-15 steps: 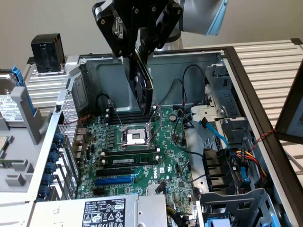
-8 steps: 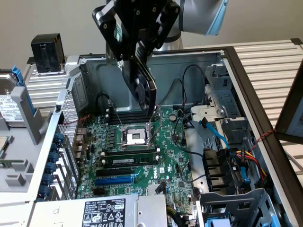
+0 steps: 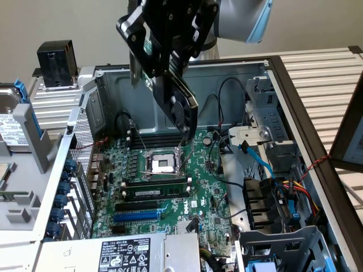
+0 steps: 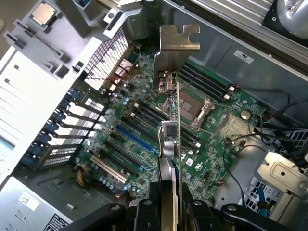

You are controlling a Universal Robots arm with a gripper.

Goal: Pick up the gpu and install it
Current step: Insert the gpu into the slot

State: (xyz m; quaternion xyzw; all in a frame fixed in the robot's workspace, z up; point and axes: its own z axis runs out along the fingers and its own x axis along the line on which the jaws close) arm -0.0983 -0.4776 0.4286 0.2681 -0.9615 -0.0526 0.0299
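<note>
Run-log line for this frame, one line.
gripper: shut on small green-board, black-shrouded gpu | gpu: in air above large green motherboard | state: not seated

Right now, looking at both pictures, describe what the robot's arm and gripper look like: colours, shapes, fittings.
The arm is a rounded silver-grey tube with a light blue cap. The gripper is black, built of flat, angular linked plates joined by round pivot bolts.

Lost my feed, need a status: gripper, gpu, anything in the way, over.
Status: gripper shut on gpu. Card hangs above motherboard, not seated. Black cables loop beside the socket.
</note>
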